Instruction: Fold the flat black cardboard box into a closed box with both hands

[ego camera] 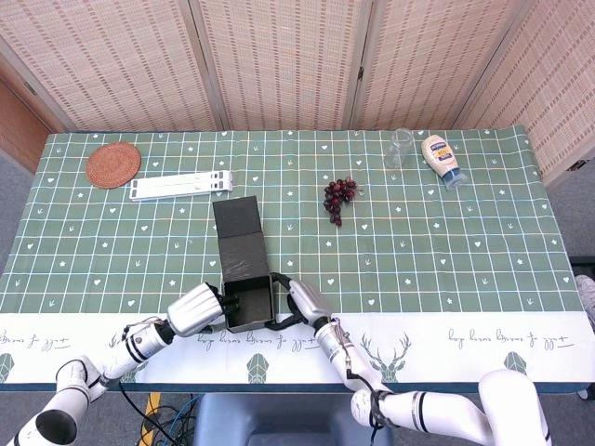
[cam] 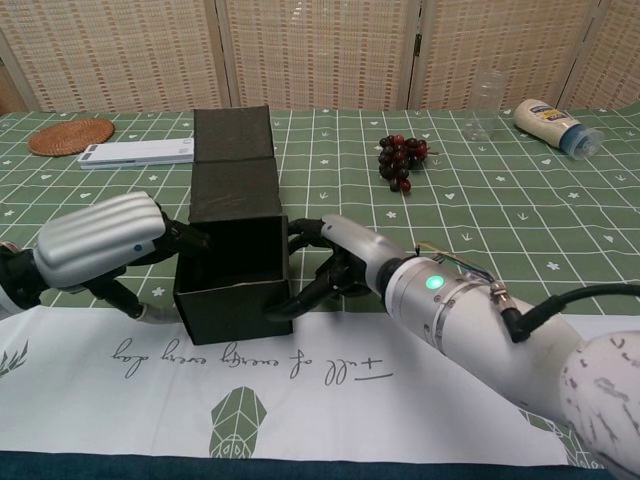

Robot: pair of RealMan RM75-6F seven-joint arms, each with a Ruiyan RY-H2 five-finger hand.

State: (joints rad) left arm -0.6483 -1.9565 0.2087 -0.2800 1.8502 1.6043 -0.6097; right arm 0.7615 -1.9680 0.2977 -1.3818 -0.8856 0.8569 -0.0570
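While the black cardboard box already stands as an open-topped body between my two hands, I judge the job about half done: walls up, lid lying flat on the tabletop, stretched away beyond my fingers. What is left, as I read it, is swinging that lid over and tucking it shut.

My left hand presses the box's left wall, fingers curled at the rim; my right hand clamps the right wall, fingertips on its lower front corner. The box sits at the near edge, touching both hands.

Counting: one box, two hands. Far beyond the left hand lie one woven coaster and one white folding stand. Beyond the right hand: one bunch of grapes, one clear glass, one squeeze bottle.
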